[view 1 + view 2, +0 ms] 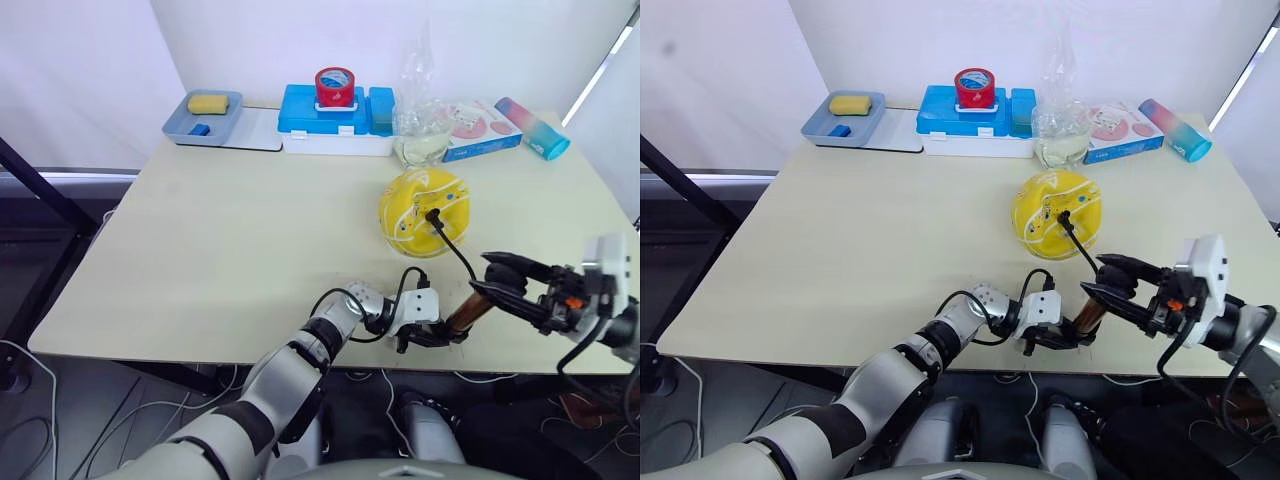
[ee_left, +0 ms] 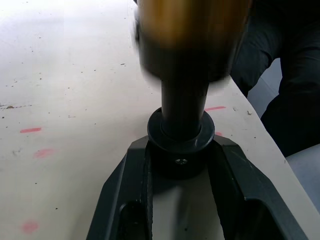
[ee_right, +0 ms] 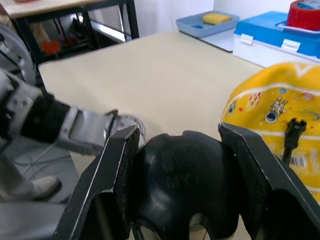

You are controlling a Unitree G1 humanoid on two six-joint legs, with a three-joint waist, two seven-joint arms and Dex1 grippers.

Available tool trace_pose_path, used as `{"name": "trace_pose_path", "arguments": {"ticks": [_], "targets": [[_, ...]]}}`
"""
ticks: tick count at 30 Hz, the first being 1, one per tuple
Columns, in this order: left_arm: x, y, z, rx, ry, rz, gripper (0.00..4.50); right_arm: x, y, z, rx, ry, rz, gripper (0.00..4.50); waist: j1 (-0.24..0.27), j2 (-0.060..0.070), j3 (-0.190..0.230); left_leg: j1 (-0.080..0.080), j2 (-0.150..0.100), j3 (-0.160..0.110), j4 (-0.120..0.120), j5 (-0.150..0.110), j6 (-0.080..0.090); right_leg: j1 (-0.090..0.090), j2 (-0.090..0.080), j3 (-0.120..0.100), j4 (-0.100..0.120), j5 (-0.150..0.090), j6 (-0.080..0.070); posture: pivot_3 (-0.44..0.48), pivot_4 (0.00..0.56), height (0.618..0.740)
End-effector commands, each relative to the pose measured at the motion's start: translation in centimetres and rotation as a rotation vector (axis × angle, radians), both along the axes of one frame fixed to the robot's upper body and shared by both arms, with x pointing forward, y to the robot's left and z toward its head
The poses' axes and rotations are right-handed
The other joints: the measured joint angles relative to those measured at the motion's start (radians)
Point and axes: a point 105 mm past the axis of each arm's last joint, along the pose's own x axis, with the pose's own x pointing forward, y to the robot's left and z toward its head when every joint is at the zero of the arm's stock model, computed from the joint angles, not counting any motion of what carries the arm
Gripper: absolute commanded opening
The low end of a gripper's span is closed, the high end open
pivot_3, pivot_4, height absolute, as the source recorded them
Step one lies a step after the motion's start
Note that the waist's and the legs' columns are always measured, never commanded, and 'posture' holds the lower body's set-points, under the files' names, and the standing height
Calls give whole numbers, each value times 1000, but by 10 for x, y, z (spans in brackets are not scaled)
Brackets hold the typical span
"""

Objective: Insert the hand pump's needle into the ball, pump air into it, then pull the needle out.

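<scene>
The needle (image 1: 1064,215) sits in the ball (image 1: 1057,214) on the worktop (image 1: 840,240); both grippers hold the hand pump (image 1: 1087,313) near the front edge.

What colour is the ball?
The round rubber ball is yellow with white lines, clearest in the left eye view.

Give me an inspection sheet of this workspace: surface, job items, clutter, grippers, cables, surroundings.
Surface: beige table, faint red marks by the near edge.
Job items: yellow ball mid-right; needle seated in it, hose running to the pump at the near edge.
Clutter: grey tray with a yellow block, blue box topped by red tape, clear plastic bag, flat carton, tube, all along the far edge.
Grippers: left gripper shut on the pump's black base; right gripper shut on the handle.
Cables: black leads on both wrists.
Surroundings: white backdrop, black frame at left, floor cables.
</scene>
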Motion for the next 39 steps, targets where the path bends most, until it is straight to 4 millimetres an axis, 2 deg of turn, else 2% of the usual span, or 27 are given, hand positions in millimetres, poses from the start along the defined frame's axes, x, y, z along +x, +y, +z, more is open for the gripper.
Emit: {"name": "trace_pose_path", "arguments": {"ticks": [1,8,15,22,24,26,30,34,37,39], "targets": [[-17,0,-18,64,55,-49,1086,7,-11,-18,-59,-3,-63,2012,0,0,0,0,0,0,0,0,0,0,0,0,0,0,0,0,150,739],[-17,-2,-17,64,52,-46,1086,-2,-15,20,-13,-57,3,2012,1,0,0,0,0,0,0,0,0,0,-1,0,0,0,0,0,150,739],[-17,0,-19,70,51,-50,1086,-11,-29,96,49,-123,24,2012,2,2,2,-1,0,-1,0,0,0,0,-1,-1,0,0,0,0,150,739],[-19,1,-21,77,52,-54,1086,-18,-30,135,75,-142,24,2012,1,3,3,-1,0,-1,0,0,0,0,-1,-1,0,0,0,0,150,739],[-18,2,-21,81,49,-58,1086,-19,-28,140,77,-152,22,2012,1,3,3,-1,0,-1,0,0,0,0,-1,-1,0,0,0,0,150,739],[-18,1,-20,83,46,-60,1086,-19,-25,131,71,-124,24,2012,1,3,3,-2,0,-1,0,0,0,0,-1,-1,0,0,0,0,150,739],[-18,0,-19,81,42,-68,1086,-12,-24,96,11,-47,-7,2012,2,3,3,-2,0,-1,0,0,0,0,0,-1,0,0,0,0,150,739],[-19,-1,-18,84,37,-78,1086,-7,-20,50,-29,10,-14,2012,1,0,1,0,0,-1,0,0,0,1,0,-1,0,0,0,0,150,739],[-18,-2,-17,83,34,-79,1086,-5,-15,29,-25,37,-4,2012,1,0,0,0,0,-1,0,0,0,1,0,-1,0,0,0,0,150,739],[-18,-3,-16,83,32,-82,1086,-4,-14,6,-59,82,-1,2012,0,0,0,0,0,-1,0,0,0,1,0,-1,0,0,0,0,150,739]]}}
